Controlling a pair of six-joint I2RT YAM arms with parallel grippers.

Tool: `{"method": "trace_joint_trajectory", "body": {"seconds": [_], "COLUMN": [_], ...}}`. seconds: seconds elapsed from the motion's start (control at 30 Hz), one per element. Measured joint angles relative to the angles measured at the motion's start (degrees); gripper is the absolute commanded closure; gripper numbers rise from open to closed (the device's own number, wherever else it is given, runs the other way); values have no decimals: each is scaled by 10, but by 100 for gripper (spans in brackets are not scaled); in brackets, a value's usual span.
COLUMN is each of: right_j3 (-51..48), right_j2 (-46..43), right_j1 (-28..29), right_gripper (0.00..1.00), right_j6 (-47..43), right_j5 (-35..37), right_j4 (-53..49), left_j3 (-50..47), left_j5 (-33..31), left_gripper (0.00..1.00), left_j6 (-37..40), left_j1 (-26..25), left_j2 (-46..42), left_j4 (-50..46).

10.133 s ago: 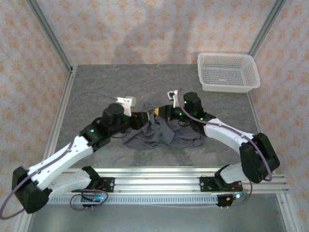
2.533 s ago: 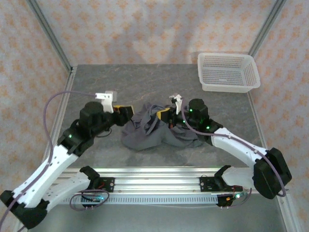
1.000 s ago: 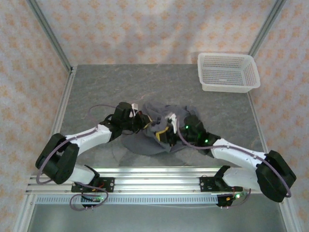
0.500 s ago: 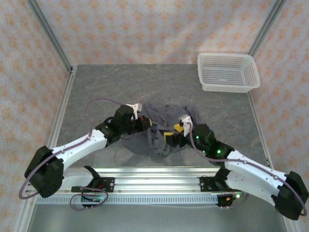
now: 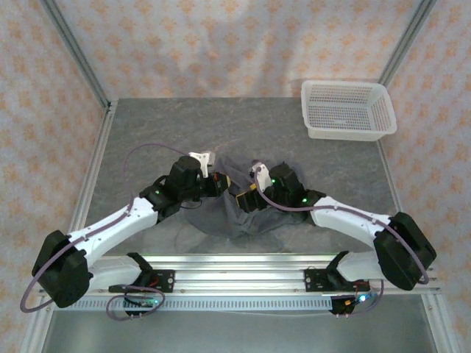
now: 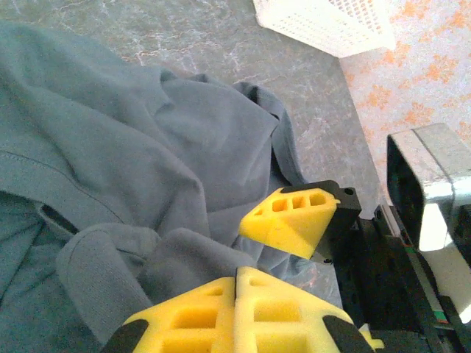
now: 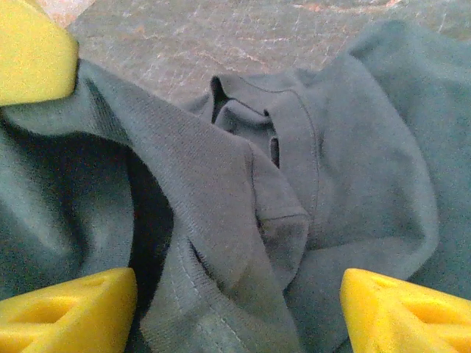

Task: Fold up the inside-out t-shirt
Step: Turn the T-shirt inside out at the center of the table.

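The inside-out t-shirt [image 5: 221, 213] lies crumpled in a dark grey heap at the table's middle, near the front. My left gripper [image 5: 221, 182] sits at the heap's left edge. Its yellow fingers are pressed together [image 6: 237, 273] with a raised fold of the t-shirt [image 6: 132, 147] drawn up to their tips. My right gripper [image 5: 246, 197] hovers low over the heap's centre, close to the left one. It is open [image 7: 235, 316]; a hemmed fold of the t-shirt [image 7: 353, 169] lies between its spread fingertips [image 7: 73, 309], which do not pinch it.
A white mesh basket [image 5: 346, 110] stands at the table's back right corner, its corner also in the left wrist view [image 6: 331, 22]. Bare grey tabletop [image 5: 162, 132] surrounds the heap. The two grippers are a finger's width apart; a right finger [image 6: 294, 220] sits just past the left tips.
My right gripper has opened and let go of cloth, drawing toward the front and then back over the heap's centre. The left gripper has closed, shifting only slightly.
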Motion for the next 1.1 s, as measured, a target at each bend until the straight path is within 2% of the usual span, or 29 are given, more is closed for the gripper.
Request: {"method": "trace_joint_trajectory", "body": {"seconds": [0.23, 0.3, 0.4, 0.47, 0.53, 0.6, 0.73, 0.77, 0.97, 1.1], "right_j3": [-12, -14, -15, -15, -15, -15, -15, -15, -10, 18], "right_j2": [-3, 1, 20, 27, 25, 12, -46, -58, -82, -57], "right_j1": [0, 0, 0, 0, 0, 0, 0, 0, -4, -11], "right_gripper": [29, 34, 59, 72, 90, 98, 100, 100, 100, 100], "right_j6": [-2, -5, -9, -10, -6, -1, 17, 23, 82, 116], "right_j5": [-16, -14, 3, 7, 7, 3, -18, -25, -43, -50], "right_j4": [5, 5, 8, 7, 4, 4, 7, 9, 28, 15], "left_j3": [0, 0, 0, 0, 1, 1, 0, -1, -38, -45], "left_j5": [-2, -2, -7, -19, -42, -65, -101, -105, -154, -225], "left_gripper": [100, 100, 100, 100, 100, 100, 66, 60, 50, 49], "left_j6": [0, 0, 0, 0, 0, 0, 4, 8, 31, 79], "left_j1": [0, 0, 0, 0, 0, 2, 9, 10, 10, -22], "left_j2": [1, 1, 1, 1, 1, 2, 23, 31, 48, -18], "left_j4": [-10, -11, -13, -21, -38, -54, -63, -63, -52, -76]}}
